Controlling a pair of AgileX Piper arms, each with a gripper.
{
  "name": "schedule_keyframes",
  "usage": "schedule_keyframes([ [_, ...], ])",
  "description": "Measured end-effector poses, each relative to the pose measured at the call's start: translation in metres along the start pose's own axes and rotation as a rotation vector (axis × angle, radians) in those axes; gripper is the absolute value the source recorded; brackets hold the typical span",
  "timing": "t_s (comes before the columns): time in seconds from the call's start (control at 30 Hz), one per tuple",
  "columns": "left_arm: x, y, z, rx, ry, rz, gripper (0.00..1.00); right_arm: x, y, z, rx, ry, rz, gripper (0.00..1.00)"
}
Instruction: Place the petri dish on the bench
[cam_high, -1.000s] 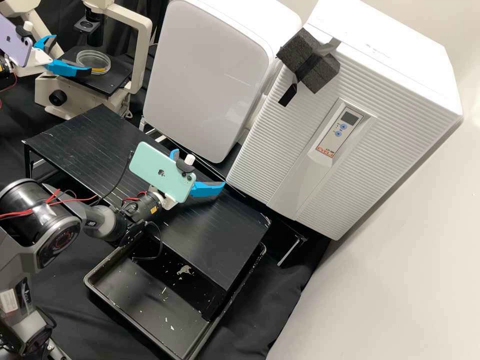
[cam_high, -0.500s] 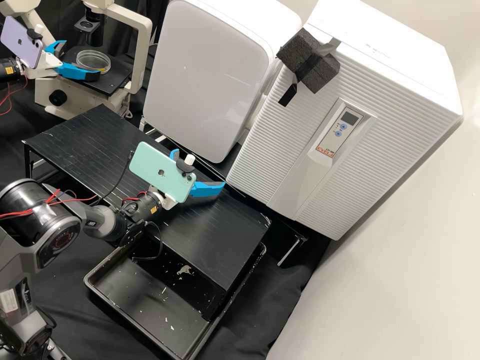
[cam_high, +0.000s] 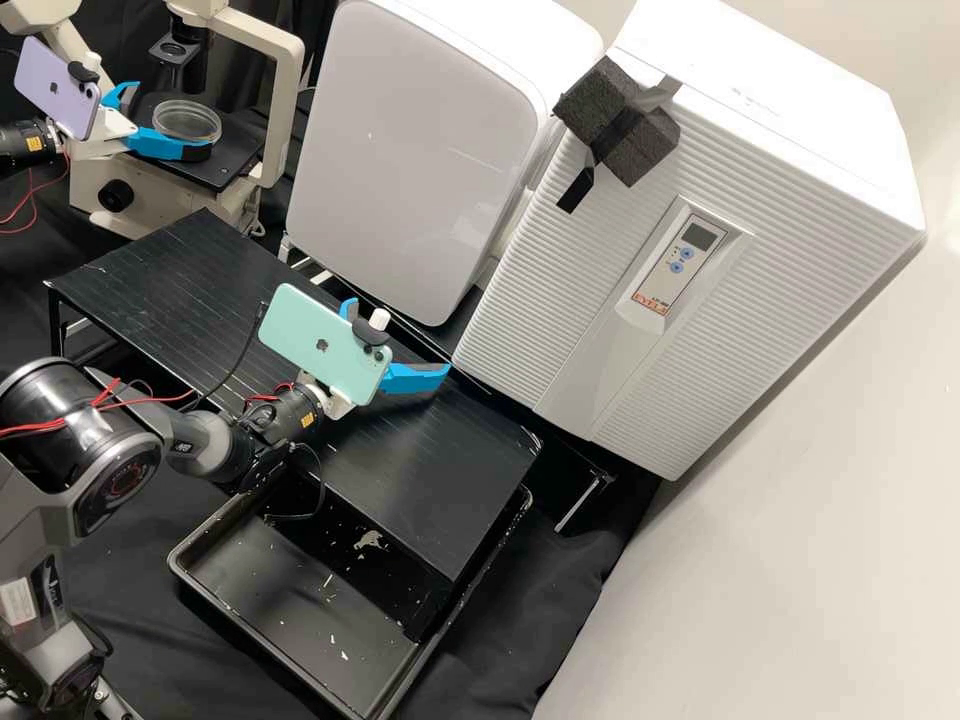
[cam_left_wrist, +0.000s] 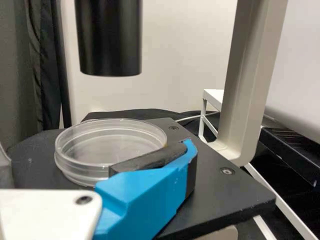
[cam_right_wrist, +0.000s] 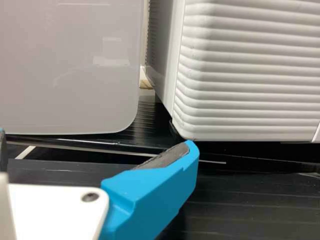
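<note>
Left gripper (cam_high: 174, 118) shifted toward petri dish (cam_high: 192, 122), jaws wide apart, empty, right gripper (cam_high: 400, 336), jaws likewise

Brightly lit here, the pale wall (cam_high: 790, 520); faint reflections are caught by the glossy panel (cam_high: 410, 150), a soft sheen is picked up by the black table (cam_high: 400, 490), and shadow is pooled beneath.

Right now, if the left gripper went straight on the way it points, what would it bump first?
Most likely the clear dish on the black platform: it sits right at the left gripper's open fingers. How much gap remains is hard to judge.
</note>
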Motion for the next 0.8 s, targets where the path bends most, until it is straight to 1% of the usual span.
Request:
schedule_keyframes([
  [0.37,0.013,-0.003,-0.001,-0.005,-0.001,0.008,1.00,0.000,0.000,0.000,0.000,0.000,0.000,1.00],
  [0.4,0.013,-0.004,-0.001,-0.009,0.002,0.010,0.00,0.000,0.000,0.000,0.000,0.000,0.000,1.00],
  [0.57,0.014,-0.005,0.000,-0.023,0.004,0.026,0.00,0.000,0.000,0.000,0.000,0.000,0.000,1.00],
  [0.8,0.014,-0.005,0.000,-0.023,0.003,0.029,0.00,0.000,0.000,0.000,0.000,0.000,0.000,1.00],
])
